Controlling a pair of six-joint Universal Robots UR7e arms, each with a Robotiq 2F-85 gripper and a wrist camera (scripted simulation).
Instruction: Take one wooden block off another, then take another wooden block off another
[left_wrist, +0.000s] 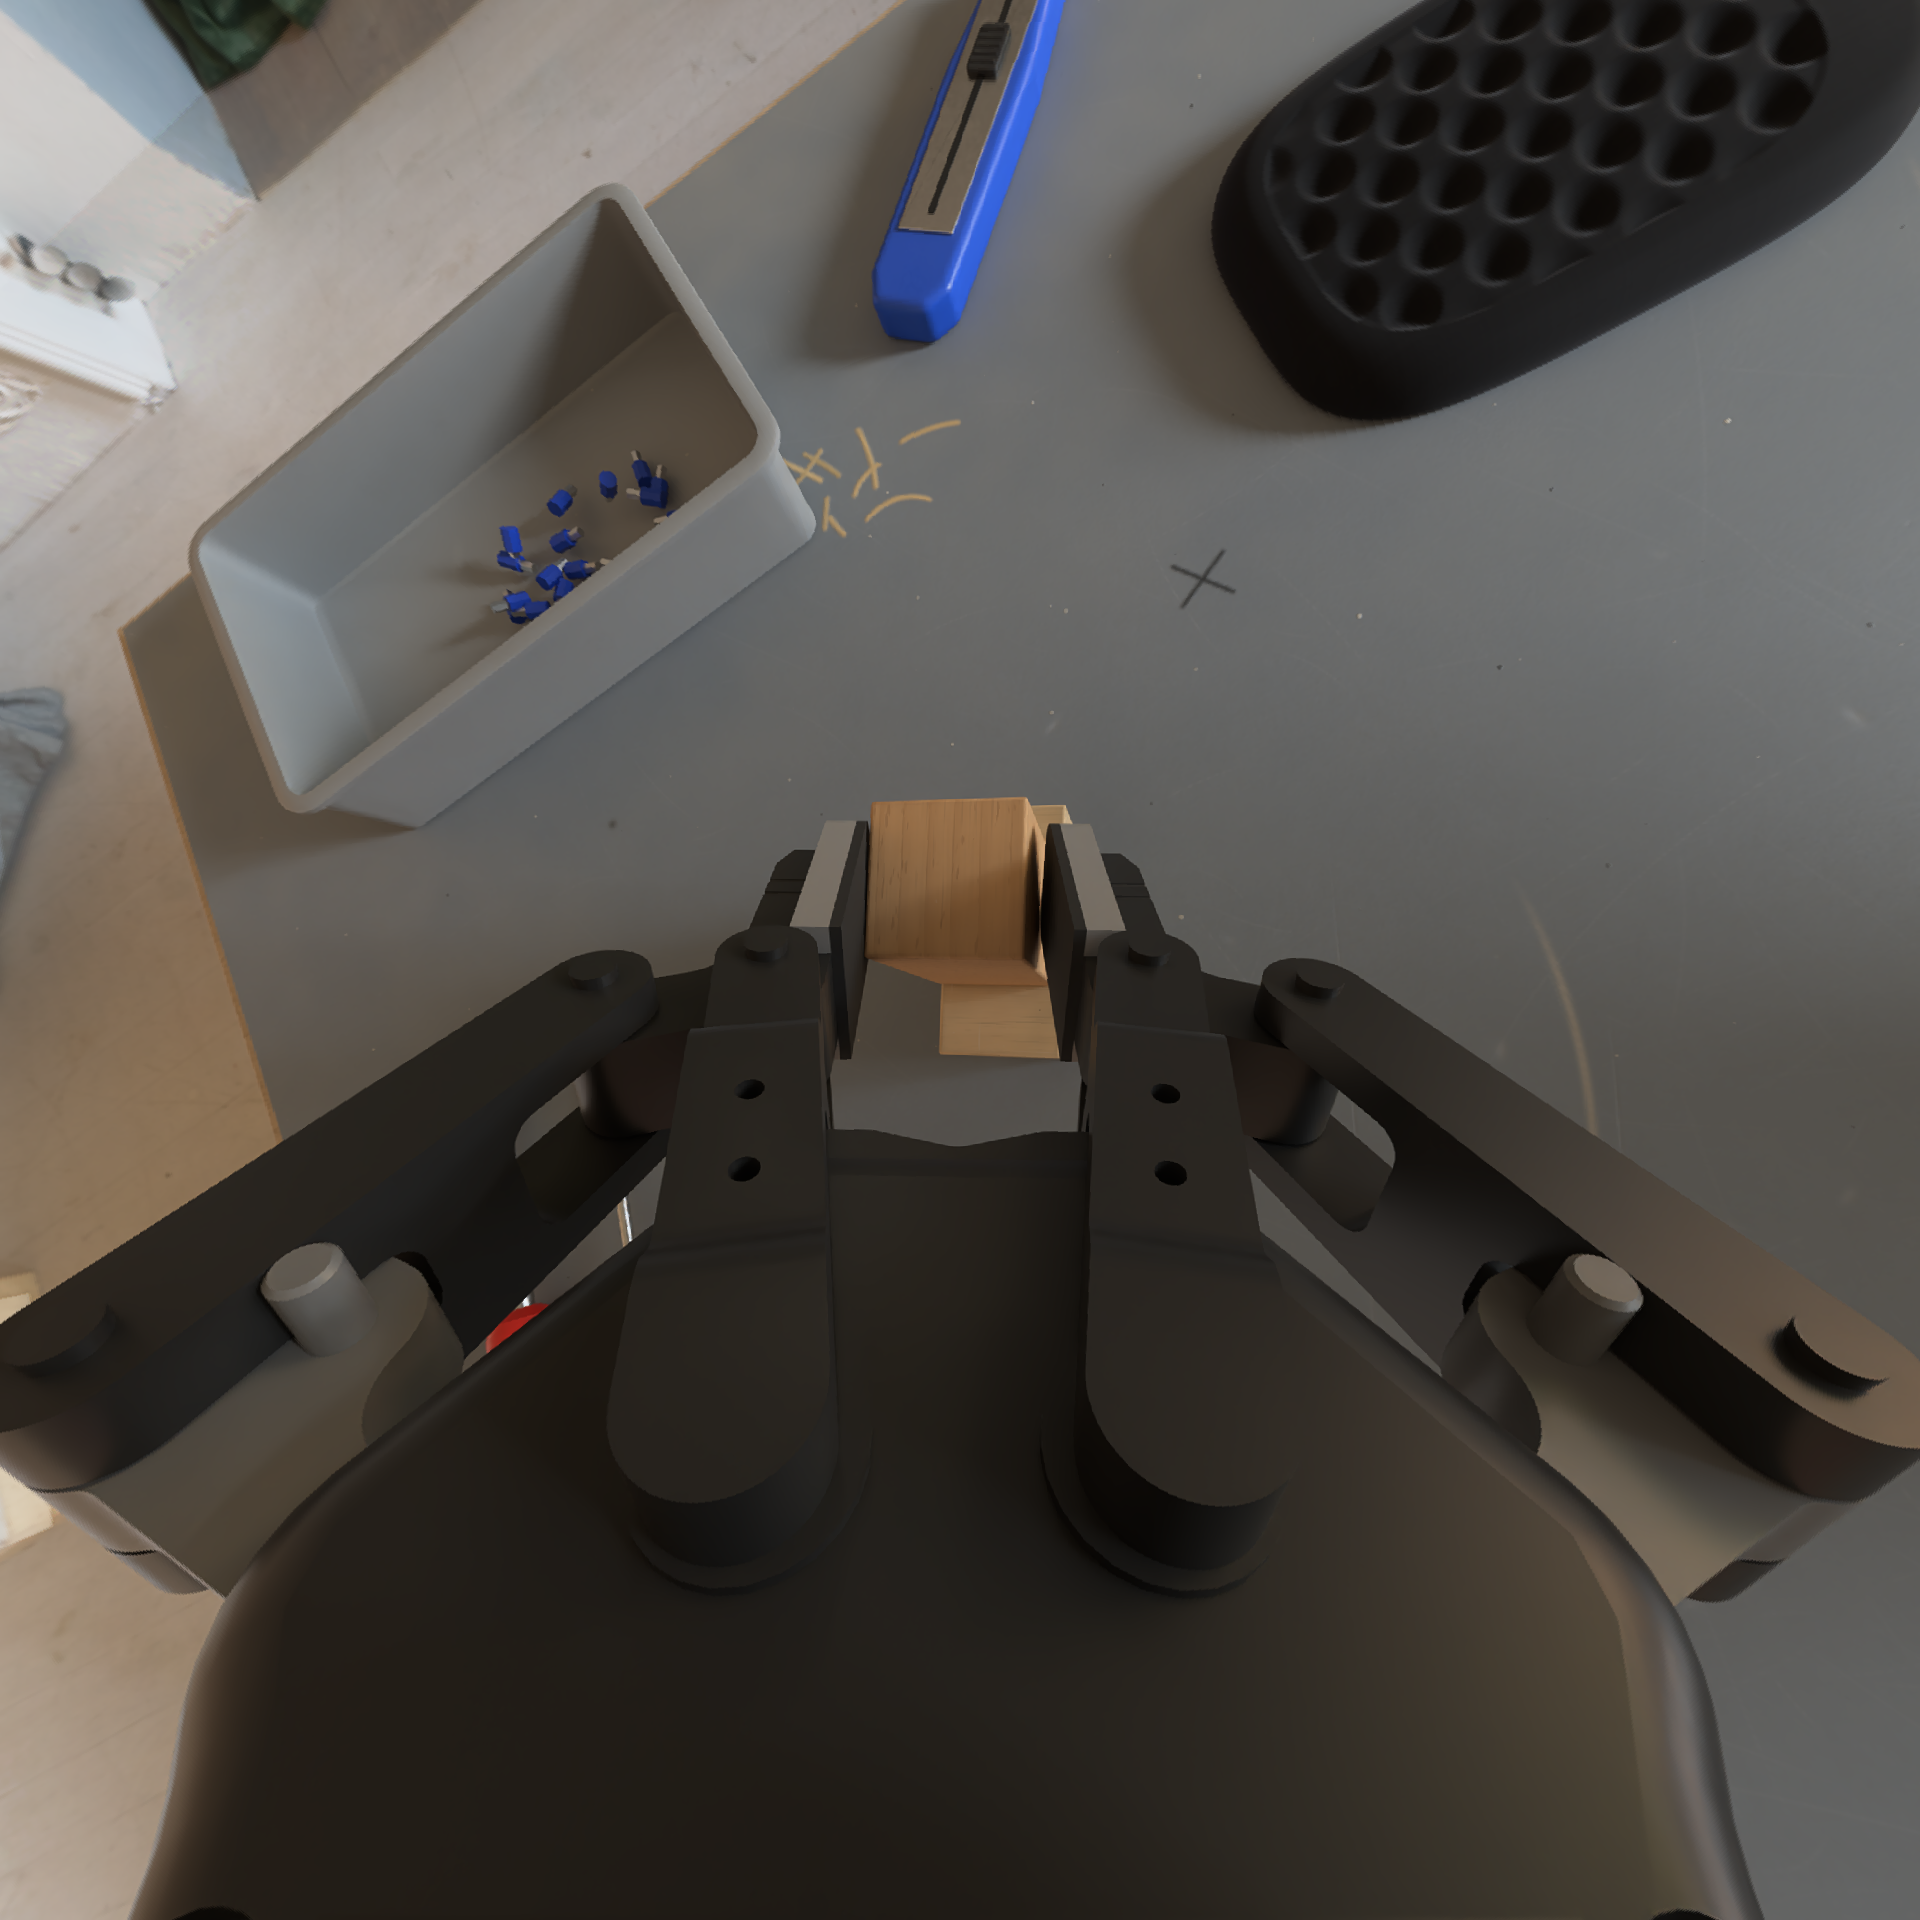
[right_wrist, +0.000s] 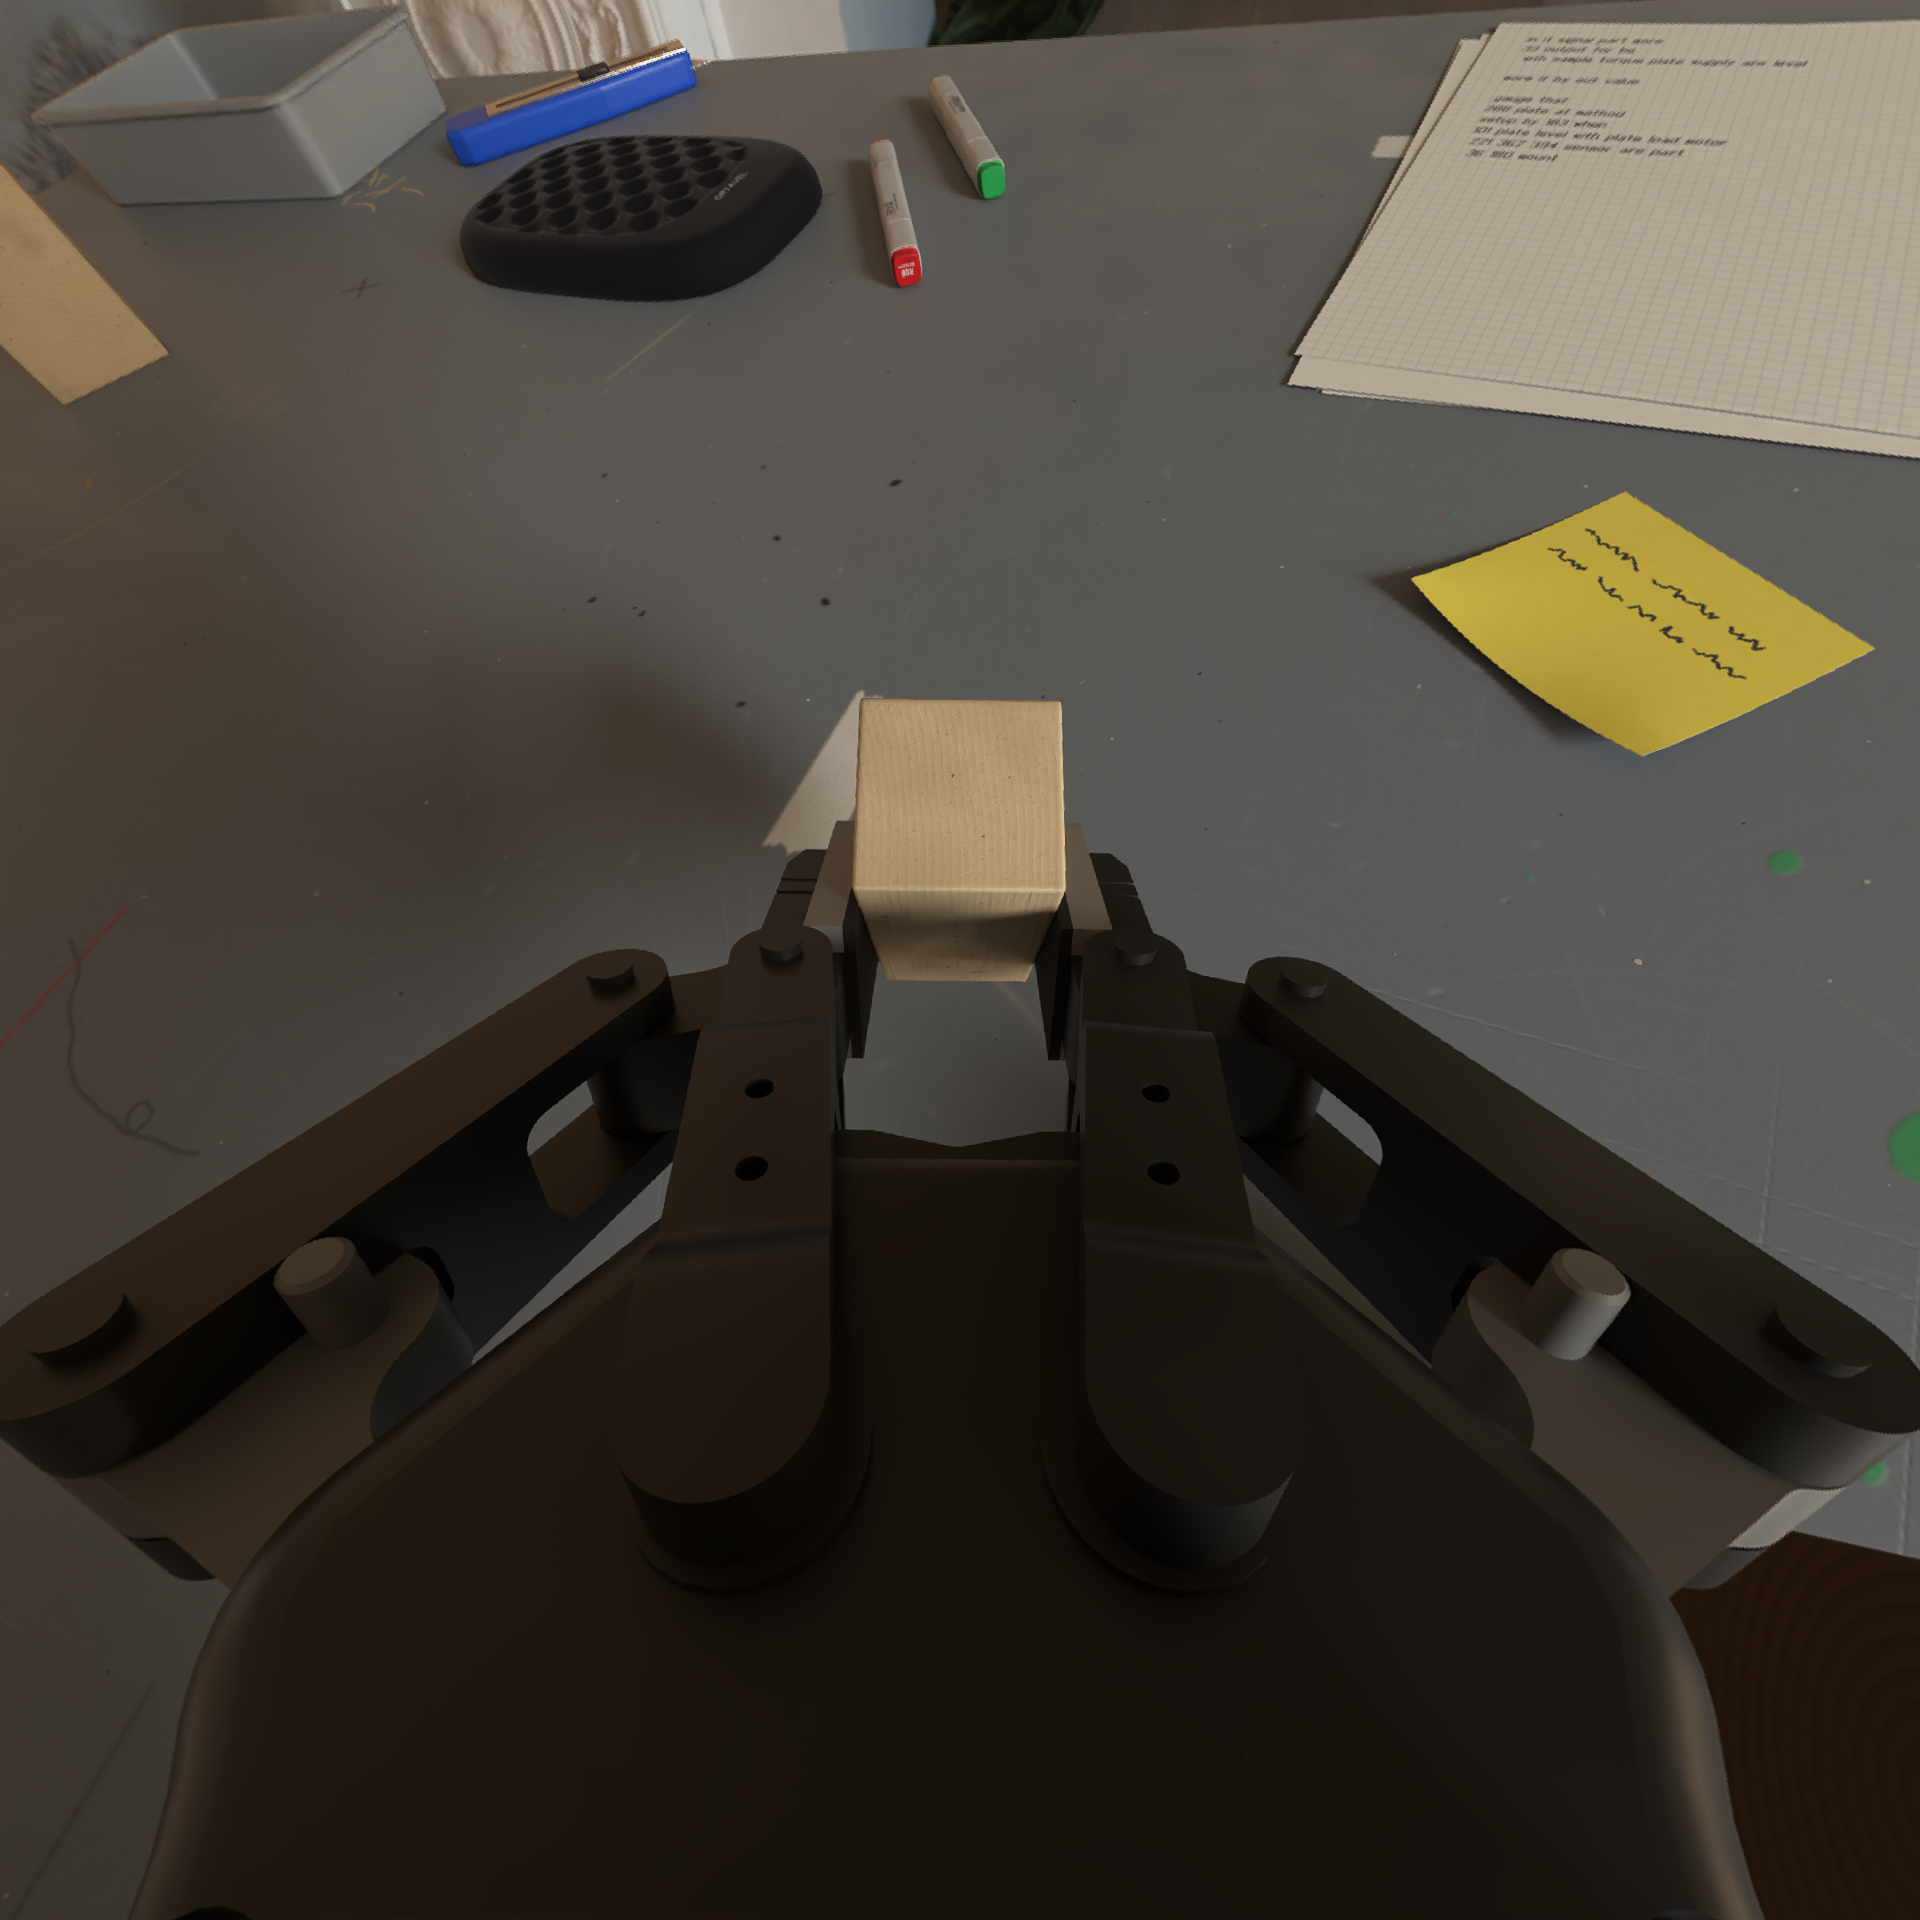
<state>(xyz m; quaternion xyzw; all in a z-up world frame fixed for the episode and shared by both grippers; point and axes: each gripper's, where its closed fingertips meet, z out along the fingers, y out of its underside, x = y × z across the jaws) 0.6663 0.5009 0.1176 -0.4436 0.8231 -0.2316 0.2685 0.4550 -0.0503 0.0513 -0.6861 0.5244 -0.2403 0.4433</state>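
The left gripper (left_wrist: 954, 894) grips an orange block (left_wrist: 951, 878) between its pads, a paler block (left_wrist: 997, 1023) just beneath it. The right gripper (right_wrist: 958, 904) clamps a pale block (right_wrist: 958, 805) above the table (right_wrist: 520, 623). Both lifts look under way; next, each block needs setting down beside its gripper, then release.

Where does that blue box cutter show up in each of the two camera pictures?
Left wrist view: the blue box cutter lies at the top centre, between the grey bin and the black perforated pad.
Right wrist view: it lies far off at the upper left, just behind the pad and right of the bin.
Shared landmark: the black perforated pad, beside the cutter in both.
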